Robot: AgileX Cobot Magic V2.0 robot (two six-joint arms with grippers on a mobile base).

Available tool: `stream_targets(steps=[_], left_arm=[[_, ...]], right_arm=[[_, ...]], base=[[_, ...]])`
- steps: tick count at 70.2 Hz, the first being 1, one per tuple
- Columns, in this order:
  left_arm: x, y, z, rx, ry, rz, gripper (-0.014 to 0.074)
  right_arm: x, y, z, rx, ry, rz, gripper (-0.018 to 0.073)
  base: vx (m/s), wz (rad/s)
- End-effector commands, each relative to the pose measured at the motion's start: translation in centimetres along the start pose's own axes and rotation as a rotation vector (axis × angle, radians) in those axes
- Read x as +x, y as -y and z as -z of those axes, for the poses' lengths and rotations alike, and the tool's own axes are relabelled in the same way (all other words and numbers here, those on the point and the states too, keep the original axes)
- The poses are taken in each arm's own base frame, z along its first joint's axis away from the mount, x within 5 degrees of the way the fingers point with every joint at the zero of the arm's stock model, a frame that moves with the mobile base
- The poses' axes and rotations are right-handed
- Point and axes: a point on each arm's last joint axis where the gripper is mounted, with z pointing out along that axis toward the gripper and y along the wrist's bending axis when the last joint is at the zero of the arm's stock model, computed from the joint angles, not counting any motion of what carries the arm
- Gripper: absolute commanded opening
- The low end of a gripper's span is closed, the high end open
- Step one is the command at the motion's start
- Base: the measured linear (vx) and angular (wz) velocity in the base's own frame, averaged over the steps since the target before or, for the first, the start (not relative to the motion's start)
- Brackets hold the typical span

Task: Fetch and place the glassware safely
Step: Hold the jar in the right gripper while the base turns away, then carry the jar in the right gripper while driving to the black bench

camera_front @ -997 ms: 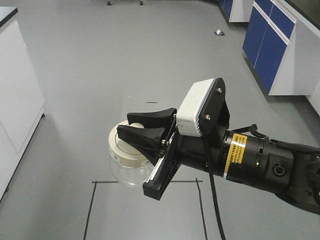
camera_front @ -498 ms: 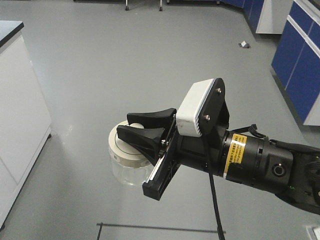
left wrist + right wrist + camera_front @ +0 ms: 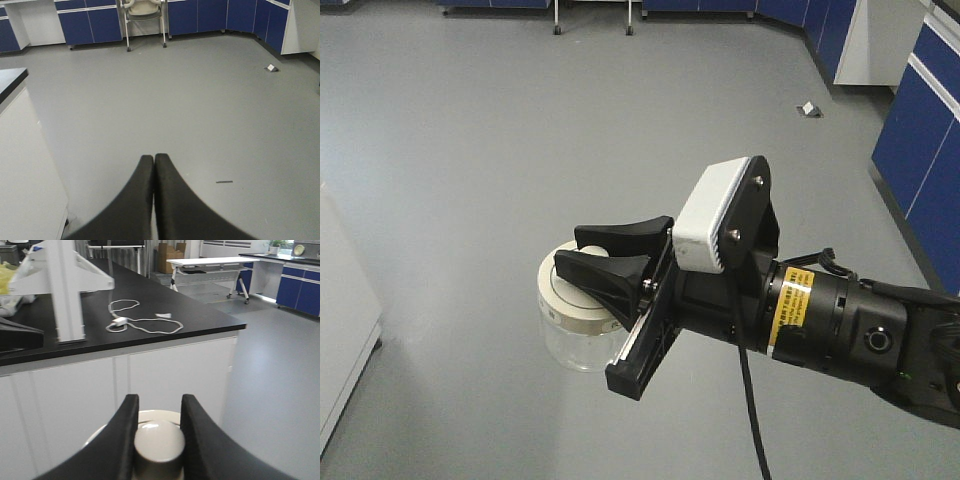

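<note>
A grey lab floor (image 3: pixel 470 150) is spreading out under everything, with blue cabinets (image 3: pixel 920 130) lining its right side and a white cabinet (image 3: pixel 340 330) showing at its left edge. The glass jar (image 3: pixel 570 345) is hanging in the air above this floor, resting on nothing and carried only by the right gripper (image 3: pixel 570 250). It is sitting lid (image 3: pixel 565 300) up, its short axis running from the knob down through the clear body, roughly upright as far as the front view tells. The right wrist view is showing what the front view hides: the cream knob (image 3: pixel 159 440) is sitting squarely between the two black fingers (image 3: pixel 120 440), which are clamping it on both sides while the lid's rim is spreading out beneath them. That view is also taking in a black worktop (image 3: pixel 200 315) beyond, with a coiled white cable (image 3: pixel 145 322) lying near its front edge. The left wrist view is showing the left gripper (image 3: pixel 153 159) with its fingers pressed together on nothing, pointing over bare floor toward a chair (image 3: pixel 145 10) by the far cabinets.
</note>
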Motion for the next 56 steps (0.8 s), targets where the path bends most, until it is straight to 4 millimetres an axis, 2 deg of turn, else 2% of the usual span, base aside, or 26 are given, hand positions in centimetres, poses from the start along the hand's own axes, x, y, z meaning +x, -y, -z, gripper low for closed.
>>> stream_targets(steps=[1,56], left_arm=[[-1.42,-0.08,0.23,-0.001,0.089,0.010,-0.0007],[-1.42,-0.08,0.23,-0.001,0.089,0.010,-0.0007]], right_arm=[[-2.37,-0.34,0.49,-0.027,0.124,0.000,-0.0003],[-2.37,-0.34,0.49,-0.027,0.124,0.000,-0.0003]], base=[[0.56,-0.09],[0.57,-0.02]])
